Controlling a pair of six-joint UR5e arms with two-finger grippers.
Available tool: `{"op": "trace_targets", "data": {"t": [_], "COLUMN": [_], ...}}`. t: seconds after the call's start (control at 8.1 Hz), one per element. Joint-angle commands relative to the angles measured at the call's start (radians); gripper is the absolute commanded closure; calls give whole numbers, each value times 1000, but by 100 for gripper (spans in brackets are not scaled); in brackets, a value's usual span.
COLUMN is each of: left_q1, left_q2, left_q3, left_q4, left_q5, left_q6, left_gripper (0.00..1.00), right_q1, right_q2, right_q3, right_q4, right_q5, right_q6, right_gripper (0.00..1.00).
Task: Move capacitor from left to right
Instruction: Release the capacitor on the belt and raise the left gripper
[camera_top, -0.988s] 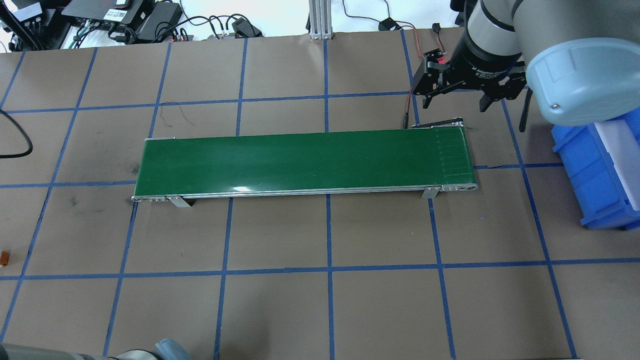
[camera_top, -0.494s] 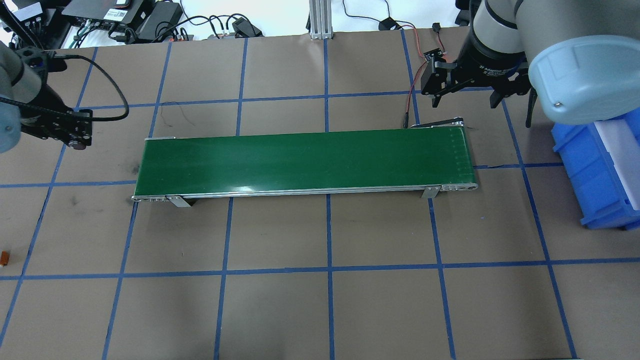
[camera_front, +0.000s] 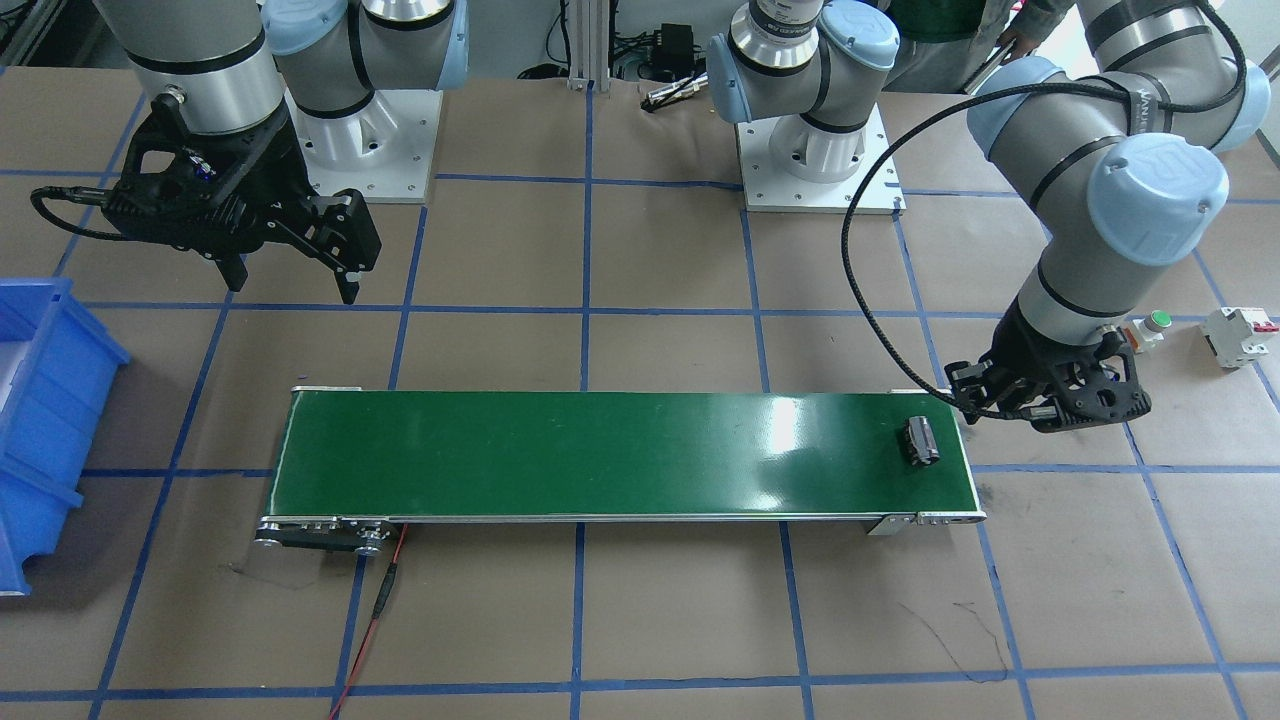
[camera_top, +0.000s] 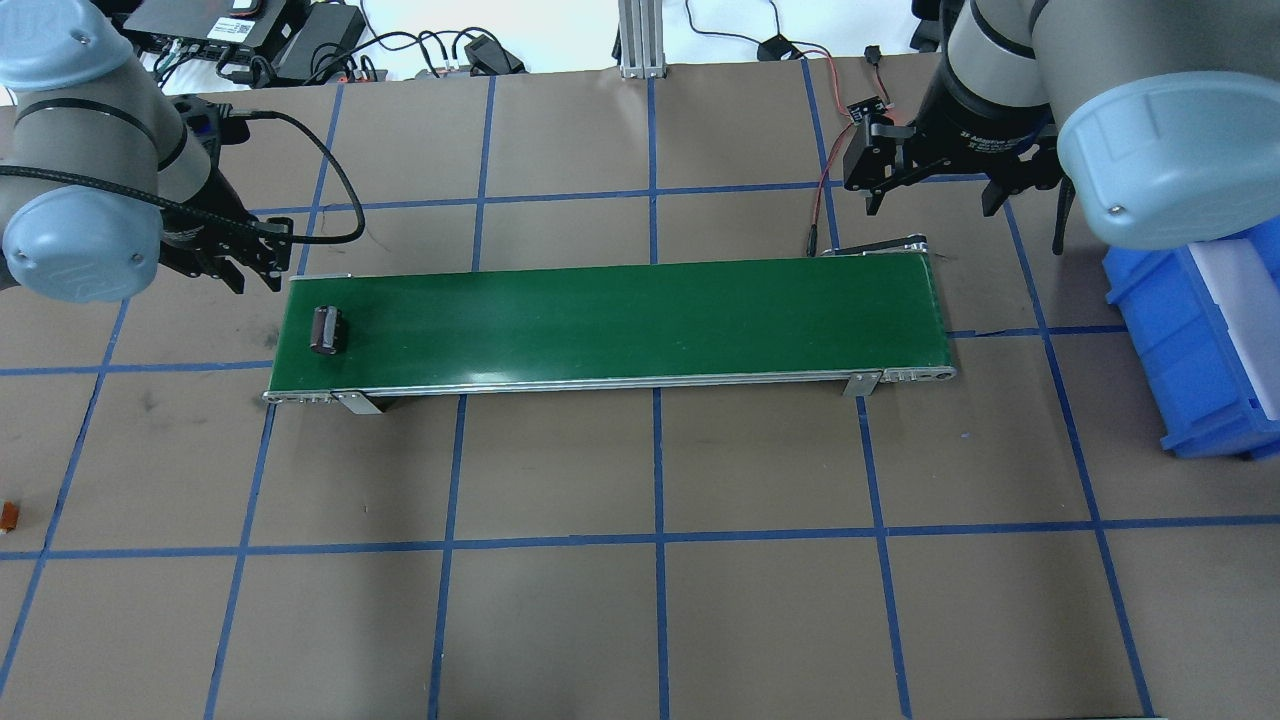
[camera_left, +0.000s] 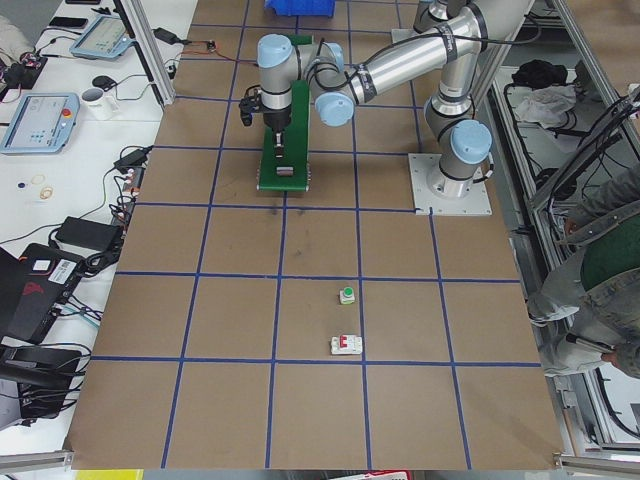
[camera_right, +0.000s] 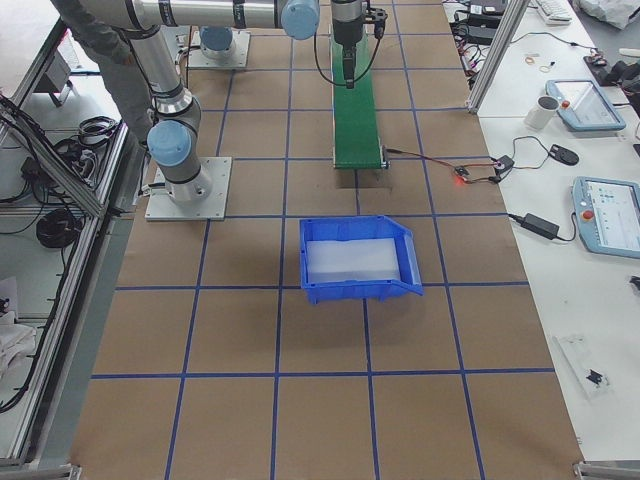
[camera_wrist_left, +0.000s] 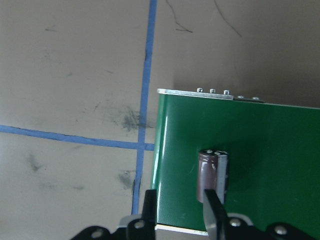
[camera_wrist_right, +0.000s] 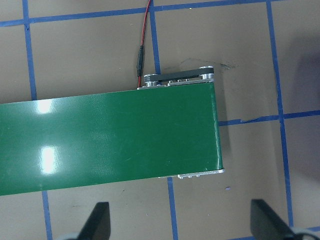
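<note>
I see the capacitor (camera_top: 328, 331) lying on its side on the green conveyor belt (camera_top: 620, 320), at the belt's left end in the overhead view, near the middle left of the frame. In the front-facing view the same capacitor (camera_front: 921, 441) sits toward the right end of the belt (camera_front: 600, 455), centre right of the frame. Nothing touches it.

My left end effector (camera_top: 256, 262) hangs just beyond the belt's upper left corner in the overhead view, near the capacitor but apart from it. From the left wrist camera, its fingers (camera_wrist_left: 214, 214) show at the bottom edge, parted with nothing between them, and the capacitor (camera_wrist_left: 212, 176) lies just above them in the frame; this end effector is released.

My right end effector (camera_top: 935, 183) hovers in the upper right of the overhead view, above the belt's far end, fingers spread wide and holding nothing. A blue bin (camera_top: 1195, 350) stands on the worktop (camera_top: 640, 600) at the right edge.

In the front-facing view, a white push button with a green cap (camera_front: 1152, 328) and a white circuit breaker (camera_front: 1238, 336) rest on the worktop at the right edge, well clear of the belt.
</note>
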Motion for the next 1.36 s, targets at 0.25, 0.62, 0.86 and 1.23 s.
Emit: {"op": "trace_targets", "data": {"t": [0.25, 0.62, 0.86, 1.23], "left_q1": [-66, -55, 52, 71], "left_q2": [-32, -13, -9, -19], "left_q3": [1, 14, 33, 33], "left_q4": [-5, -58, -46, -19], "left_q5": [1, -7, -6, -6], "left_q6": [-47, -15, 83, 115], "left_gripper": [33, 0, 0, 0], "right_q1": [0, 0, -2, -5], "right_q2": [0, 5, 8, 32], "right_q3": [0, 2, 14, 28], "right_q4": [1, -2, 3, -2], "right_q5": [0, 0, -3, 4], "right_q6": [0, -34, -92, -121], "right_gripper": [0, 0, 0, 0]}}
